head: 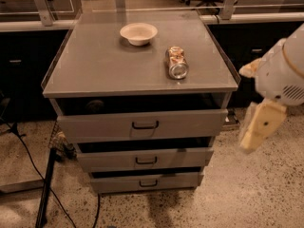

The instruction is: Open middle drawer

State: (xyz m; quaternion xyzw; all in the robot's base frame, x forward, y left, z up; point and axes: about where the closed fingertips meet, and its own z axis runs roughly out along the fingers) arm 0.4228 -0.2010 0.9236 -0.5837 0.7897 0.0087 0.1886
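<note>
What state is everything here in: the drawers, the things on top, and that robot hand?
top drawer: partly pulled out, dark inside showing.
middle drawer: slightly ajar by the look of it, handle untouched.
bottom drawer: looks slightly ajar too.
bowl: upright, looks empty.
can: lying on its side.
gripper: hanging right of the cabinet, touching nothing.

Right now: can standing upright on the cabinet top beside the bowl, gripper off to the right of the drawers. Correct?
Not quite. The camera view shows the can lying on its side, not upright. The rest holds: it is on the cabinet top beside the bowl, and the gripper is off to the right of the drawers, not touching the middle drawer.
</note>
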